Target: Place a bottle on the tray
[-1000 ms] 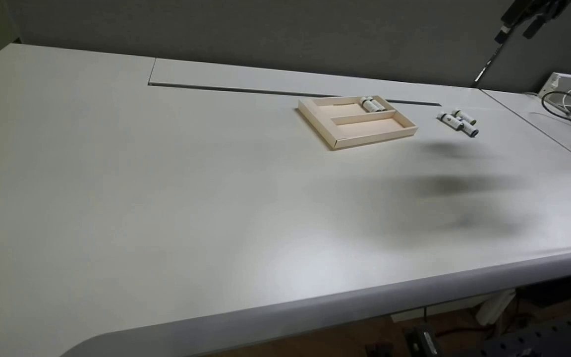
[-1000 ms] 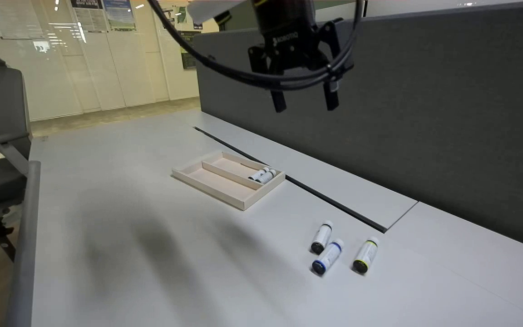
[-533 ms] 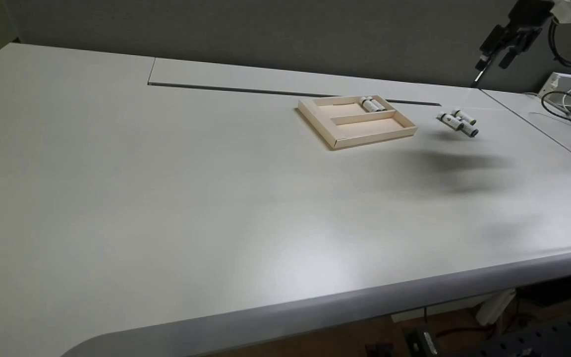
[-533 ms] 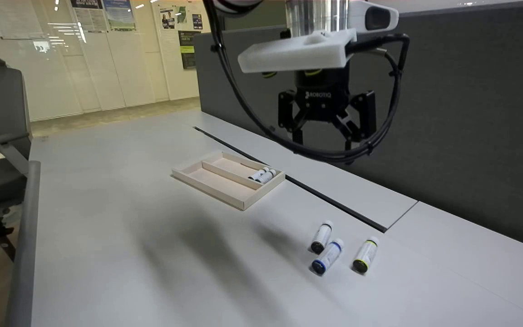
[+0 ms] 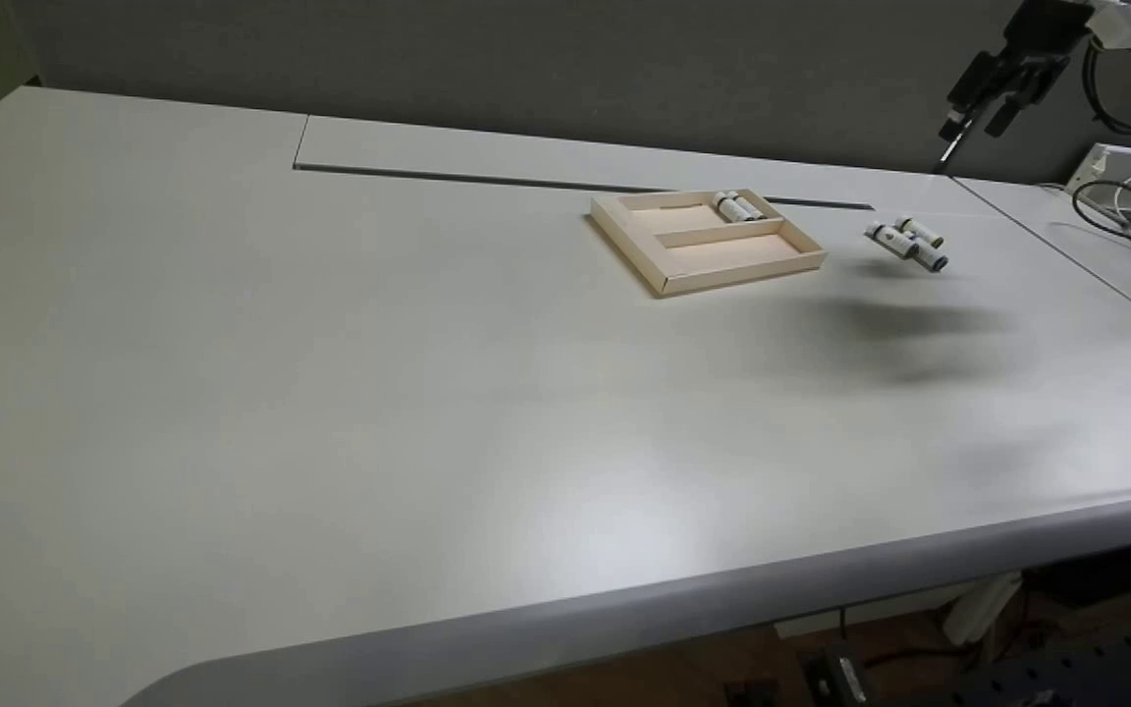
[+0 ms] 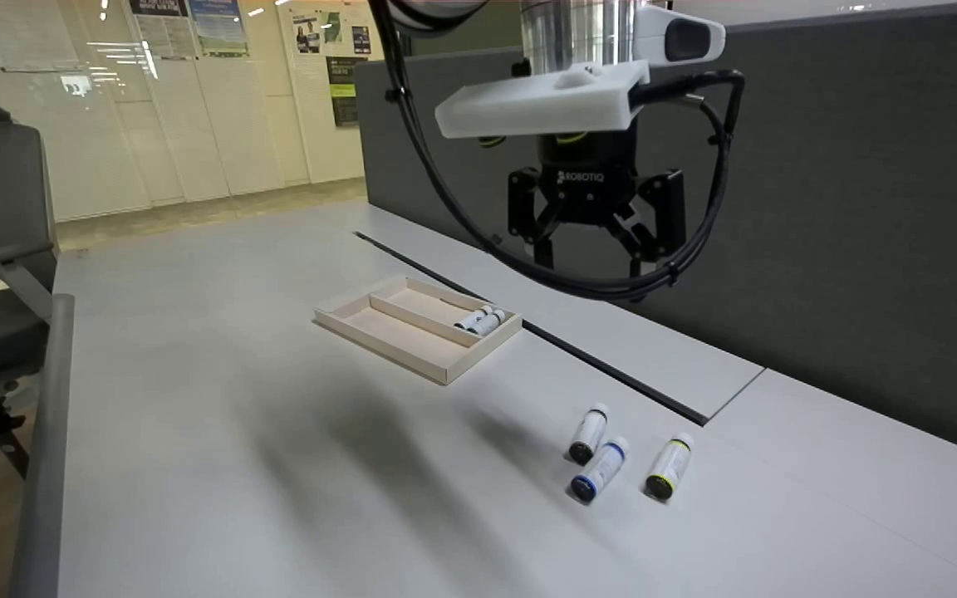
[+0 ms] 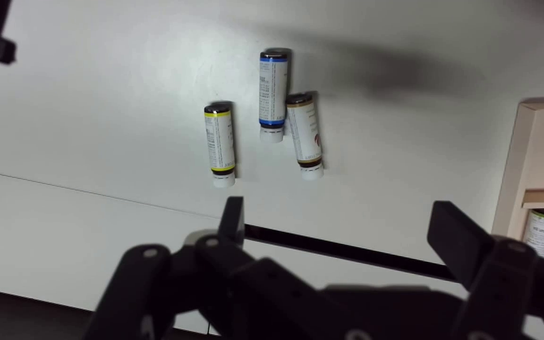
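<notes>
"What is gripped?"

"Nothing; the fingers (image 7: 232, 219) are spread. 'ROBOTIQ' is printed on the gripper (image 6: 590, 262)."

"And beyond?"

"Seen on the desk (image 6: 777, 498): a yellow-banded bottle (image 7: 220, 140), a blue-banded bottle (image 7: 273, 92) and a brown-banded bottle (image 7: 306, 132), label print illegible."

"The task?"

"Two white-capped bottles (image 6: 487, 322) are already laid in the wooden tray (image 6: 485, 349); presumably another is to be placed."

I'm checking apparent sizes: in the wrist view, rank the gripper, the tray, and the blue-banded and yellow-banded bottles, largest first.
1. Gripper, nearest the camera.
2. Tray, though cut off by the picture's edge.
3. Blue-banded bottle and yellow-banded bottle: too alike to rank.
</notes>
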Tool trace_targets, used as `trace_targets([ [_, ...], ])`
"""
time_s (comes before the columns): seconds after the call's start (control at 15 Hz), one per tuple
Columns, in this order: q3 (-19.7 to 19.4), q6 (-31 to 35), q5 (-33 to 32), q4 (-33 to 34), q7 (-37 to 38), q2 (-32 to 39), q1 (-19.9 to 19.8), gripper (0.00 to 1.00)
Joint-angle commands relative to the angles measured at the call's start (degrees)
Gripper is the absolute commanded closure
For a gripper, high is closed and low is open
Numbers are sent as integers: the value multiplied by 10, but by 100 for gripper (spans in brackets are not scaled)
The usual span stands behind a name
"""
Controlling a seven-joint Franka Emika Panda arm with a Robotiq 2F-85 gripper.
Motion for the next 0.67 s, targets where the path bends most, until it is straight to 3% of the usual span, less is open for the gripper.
trace_targets([
  [0.0, 5, 1, -4, 30, 8, 32, -7, 0],
  [0.6, 20, 20, -13, 146, -8, 181, -12, 0],
])
